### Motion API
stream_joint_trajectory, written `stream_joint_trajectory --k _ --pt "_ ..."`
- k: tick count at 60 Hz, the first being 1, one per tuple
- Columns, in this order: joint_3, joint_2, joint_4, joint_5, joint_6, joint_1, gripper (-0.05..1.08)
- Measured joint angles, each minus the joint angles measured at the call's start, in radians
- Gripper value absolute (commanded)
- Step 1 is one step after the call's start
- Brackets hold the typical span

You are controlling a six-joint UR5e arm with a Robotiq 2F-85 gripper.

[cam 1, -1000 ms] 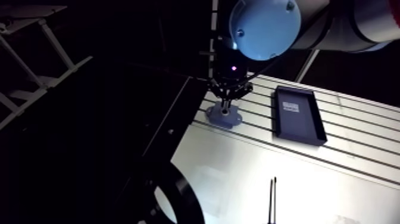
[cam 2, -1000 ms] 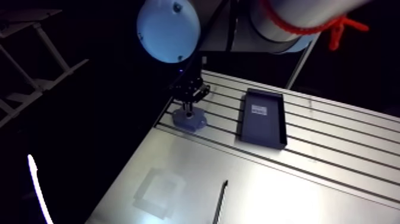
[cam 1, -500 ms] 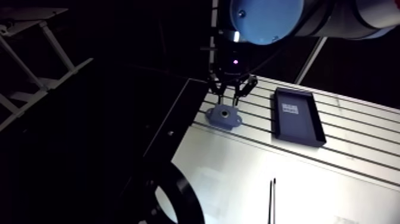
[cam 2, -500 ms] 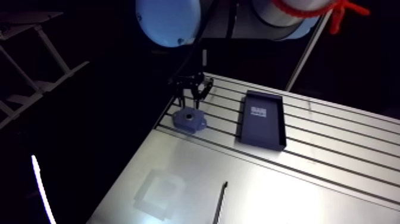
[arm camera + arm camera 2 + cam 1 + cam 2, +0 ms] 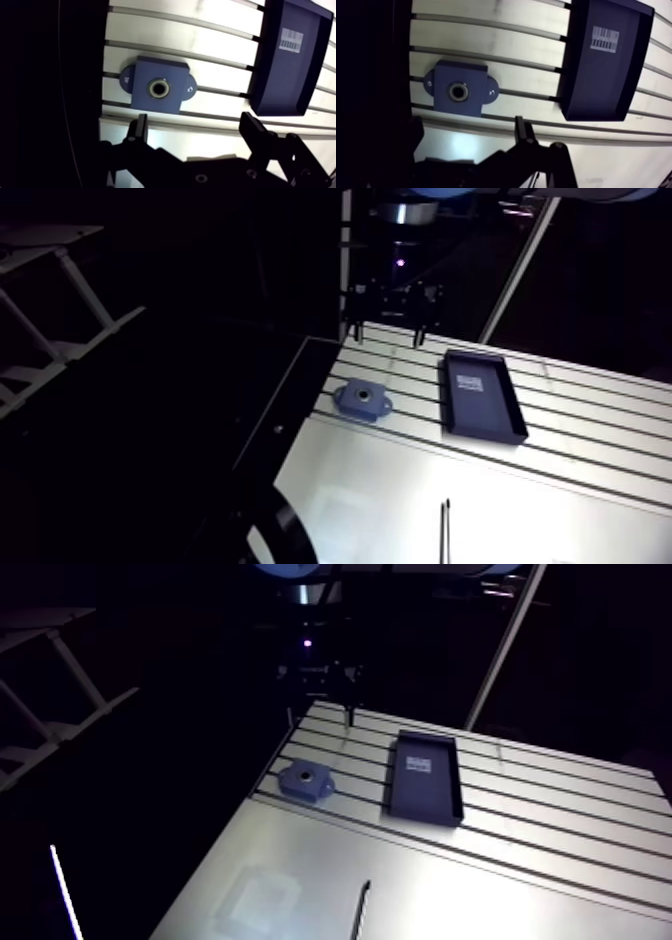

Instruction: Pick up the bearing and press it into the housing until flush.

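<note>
I see a slotted aluminium counter (image 5: 540, 854) with a shallow dark rectangular tray (image 5: 425, 802) lying flat across its grooves. A white barcode label (image 5: 418, 764) sits inside the tray near one end. Well apart from the tray, a thin dark rod (image 5: 362, 909) lies on the counter's smooth part, near a faint square mark (image 5: 260, 899).

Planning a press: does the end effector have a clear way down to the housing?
Probably yes: the end effector hangs open and empty, the housing lies uncovered ahead of it, and the tray sits apart beside it.
</note>
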Motion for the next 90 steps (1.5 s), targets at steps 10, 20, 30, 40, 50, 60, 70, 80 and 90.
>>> stream_joint_trajectory --k 10,20,30,40,50,60,70,80,90 --pt "-0.021 -0.026 0.04 0.0 0.0 -0.041 0.01" --pt "-0.046 -0.05 0.088 0.0 -0.003 -0.087 0.01" --pt "-0.07 -0.075 0.139 0.0 -0.012 -0.13 0.01" --pt "-0.091 -0.106 0.188 0.001 -0.022 -0.17 0.01" --pt "-0.109 -0.142 0.236 0.002 -0.039 -0.205 0.01" --pt "-0.125 -0.184 0.283 0.002 -0.06 -0.235 0.01" --pt "-0.136 -0.235 0.325 0.004 -0.081 -0.258 0.01" --pt "-0.138 -0.28 0.35 0.003 -0.095 -0.267 0.01" --pt "-0.144 -0.295 0.359 -0.003 -0.103 -0.268 0.01"
